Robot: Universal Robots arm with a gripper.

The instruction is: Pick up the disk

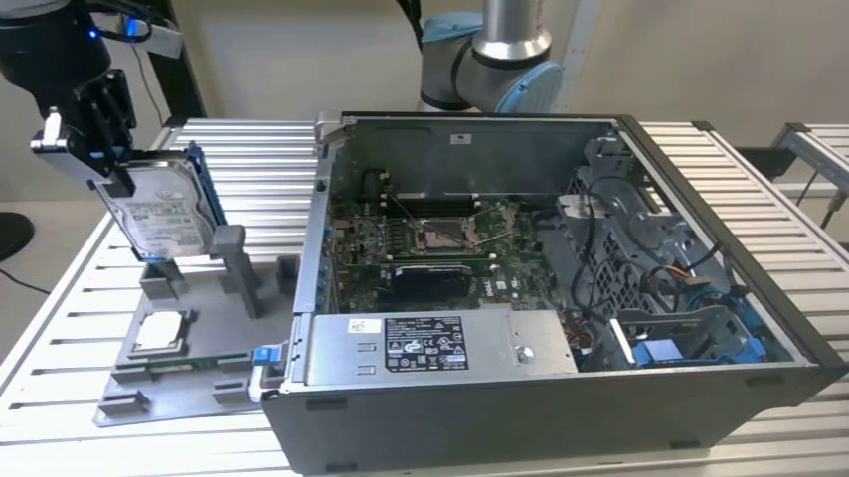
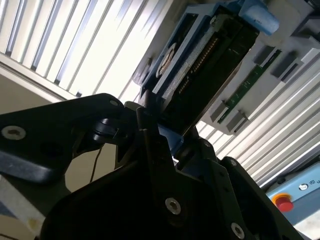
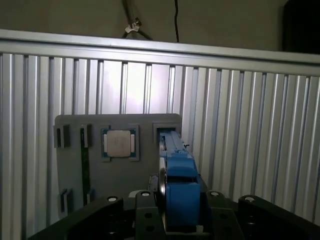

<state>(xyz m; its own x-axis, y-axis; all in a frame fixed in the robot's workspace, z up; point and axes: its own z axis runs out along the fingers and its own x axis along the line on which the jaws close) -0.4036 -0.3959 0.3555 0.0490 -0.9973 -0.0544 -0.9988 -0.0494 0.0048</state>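
The gripper point(image 1: 109, 164) has the disk point(image 1: 166, 214), jaws clamped on its upper end across the thin sides. The drive stands on edge, long axis close to upright and leaning a little, with the white label face turned toward the exterior camera. Its blue bracket point(image 1: 202, 189) runs up the edge facing the computer. The lower end sits right at the upright posts of the grey fixture tray point(image 1: 173, 373). Whether it is clear of the slot there, I cannot tell.

In the first wrist view the blue bracket edge point(image 3: 179, 175) runs straight out from between the jaws toward the tray's slot. The square processor chip point(image 3: 120, 144) lies flat in its pocket just beside that line. In the second wrist view the connector end of the drive point(image 2: 200, 65) faces up toward the camera.

The tray lies by the slatted desk's point(image 1: 265, 159) edge on the exterior view's left. Just beside it stands the open computer case point(image 1: 531, 417), its wall close to the drive. Inside are the motherboard point(image 1: 438, 238) and the grey power supply point(image 1: 438, 343).
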